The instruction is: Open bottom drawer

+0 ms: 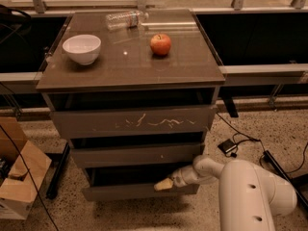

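Observation:
The bottom drawer point(125, 191) is the cabinet's lowest front, plain grey-brown and without a handle. It stands pulled out a little, with a dark gap above it. My gripper point(163, 184) reaches in from the right on a white arm point(250, 191). Its tan tip sits at the top edge of the bottom drawer's front, right of centre. The middle drawer point(134, 155) is above it, and the top drawer point(132, 122) bears white scratches.
On the cabinet top point(130, 66) stand a white bowl point(82, 48), a red apple point(160, 44) and a lying plastic bottle point(126, 19). A cardboard box point(19, 177) stands on the floor at the left. Cables and a plug point(228, 147) lie on the floor at the right.

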Robot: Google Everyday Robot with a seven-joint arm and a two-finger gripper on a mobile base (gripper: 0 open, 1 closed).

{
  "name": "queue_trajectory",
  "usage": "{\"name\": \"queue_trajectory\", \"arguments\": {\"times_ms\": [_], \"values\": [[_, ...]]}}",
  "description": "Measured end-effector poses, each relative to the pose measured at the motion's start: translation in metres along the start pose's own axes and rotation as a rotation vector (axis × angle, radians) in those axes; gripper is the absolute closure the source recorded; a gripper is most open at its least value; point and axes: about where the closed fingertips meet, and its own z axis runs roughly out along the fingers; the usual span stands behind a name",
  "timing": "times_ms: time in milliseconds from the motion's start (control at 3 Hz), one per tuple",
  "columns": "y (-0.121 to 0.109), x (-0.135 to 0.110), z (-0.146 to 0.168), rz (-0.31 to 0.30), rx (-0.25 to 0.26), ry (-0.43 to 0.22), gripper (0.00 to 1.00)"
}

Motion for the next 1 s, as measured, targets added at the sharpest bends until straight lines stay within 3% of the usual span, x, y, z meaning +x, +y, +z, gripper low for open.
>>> {"name": "queue_trajectory", "arguments": {"times_ms": [333,667,1000], "values": [[0.002,0.004,-0.005,-0.008,0.002,0.016,0.06],[0.003,0.003,-0.007,-0.008,0.002,0.016,0.00],[0.017,0.036,-0.015,-0.045,-0.002,0.106,0.00]]}}
